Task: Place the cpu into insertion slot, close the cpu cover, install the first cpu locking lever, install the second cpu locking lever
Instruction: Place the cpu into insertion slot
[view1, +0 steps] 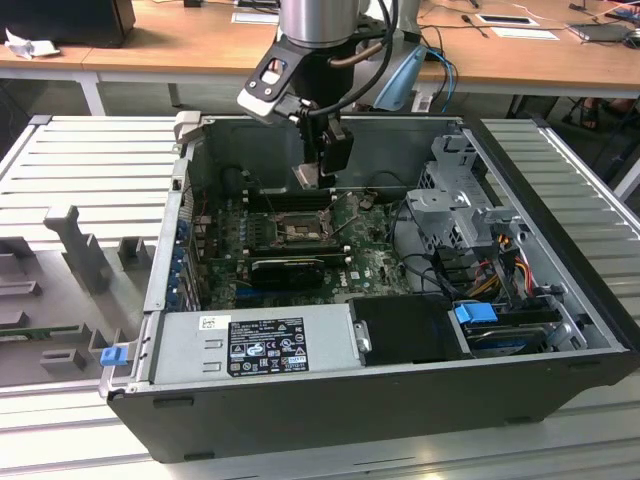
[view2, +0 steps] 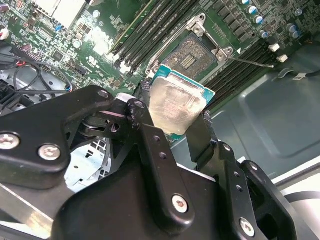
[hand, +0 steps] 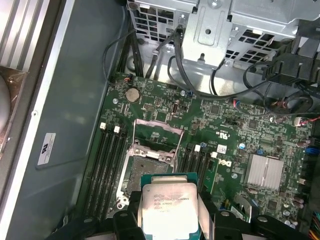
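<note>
My gripper (view1: 333, 160) hangs inside the open computer case, shut on the cpu (view1: 305, 177), a thin square chip with a pale silvery face. In both wrist views the black fingers (view2: 150, 135) clamp the cpu (view2: 177, 107) (hand: 169, 207) by two opposite edges. The chip is in the air, a little above and to one side of the insertion slot (view1: 290, 232) (view2: 192, 55) (hand: 146, 170), whose dark contact field lies bare. The cpu cover (hand: 157, 136) is swung open off the slot, with green board showing through its window. A thin wire lever (view2: 250, 62) sticks out from the slot's rim.
Long black memory slots (hand: 107, 165) flank the socket. A black finned card (view1: 290, 268) lies just in front of it. A silver power supply (view1: 260, 345) fills the case front, and a metal drive cage (view1: 460, 190) with cables stands on the exterior view's right. Case walls enclose the board.
</note>
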